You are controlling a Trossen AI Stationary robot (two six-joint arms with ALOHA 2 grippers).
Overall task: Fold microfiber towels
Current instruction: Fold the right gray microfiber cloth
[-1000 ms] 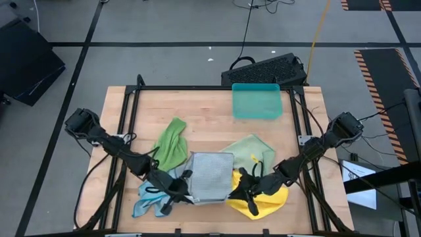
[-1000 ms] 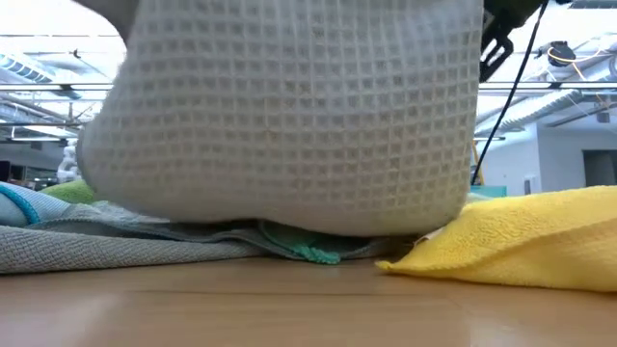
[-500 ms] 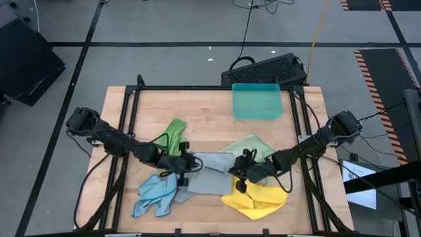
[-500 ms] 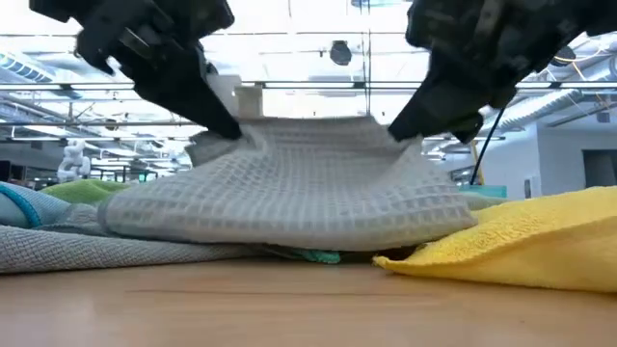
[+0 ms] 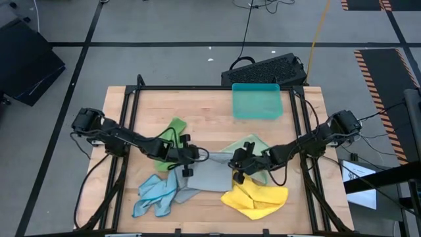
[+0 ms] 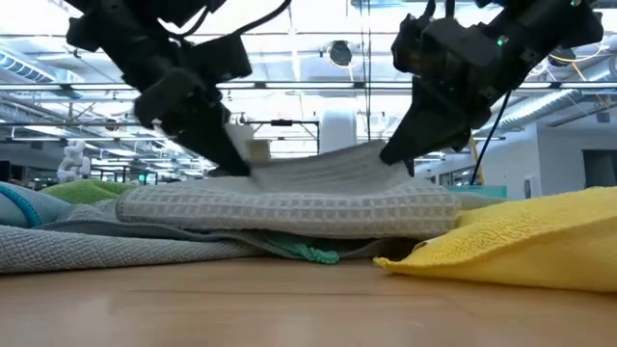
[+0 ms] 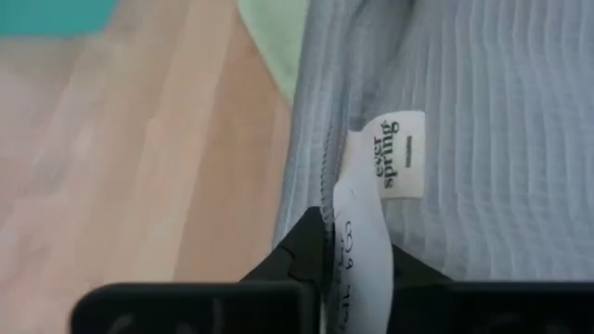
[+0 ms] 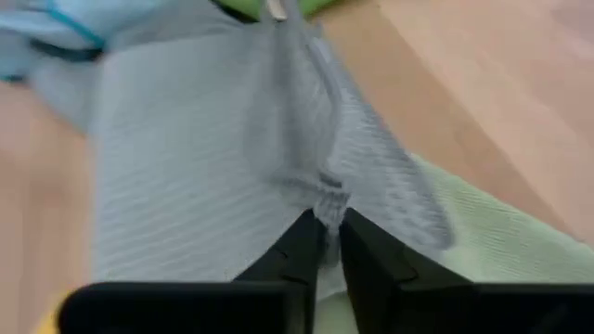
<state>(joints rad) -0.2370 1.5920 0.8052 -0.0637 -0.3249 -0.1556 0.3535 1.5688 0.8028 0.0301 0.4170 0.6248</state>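
A grey waffle-weave towel [image 5: 212, 176] lies folded over itself at the table's middle, on top of other towels. My left gripper [image 5: 189, 158] is shut on the folded-over layer's far left corner and my right gripper [image 5: 235, 164] on its far right corner. Both slant down just above the towel. Around it lie a bright green towel [image 5: 172, 130], a pale green towel [image 5: 255, 146], a light blue towel [image 5: 152, 197] and a yellow towel [image 5: 258, 199]. My left gripper pinches the grey towel's edge at its white label [image 7: 357, 218] between its two fingers, slanting down from the table's left. That corner [image 6: 253, 164] is held a little above the lower layer. My right gripper pinches the upper layer's other corner [image 8: 327, 197] at its fingertips, slanting down from the table's right. The corner [image 6: 381, 159] stands slightly raised; the cloth between the two grippers sags slack.
A teal plastic tray [image 5: 256, 101] stands at the far edge, right of centre. A dark metal frame [image 5: 131, 99] runs round the table top. Bare wood shows between the tray and the towels.
Both grippers have carried the grey towel's near edge up and over toward the far edge, then down, tipping further downward. The towel hung upright a second ago. Its upper half has come down onto the lower half, which stayed in place.
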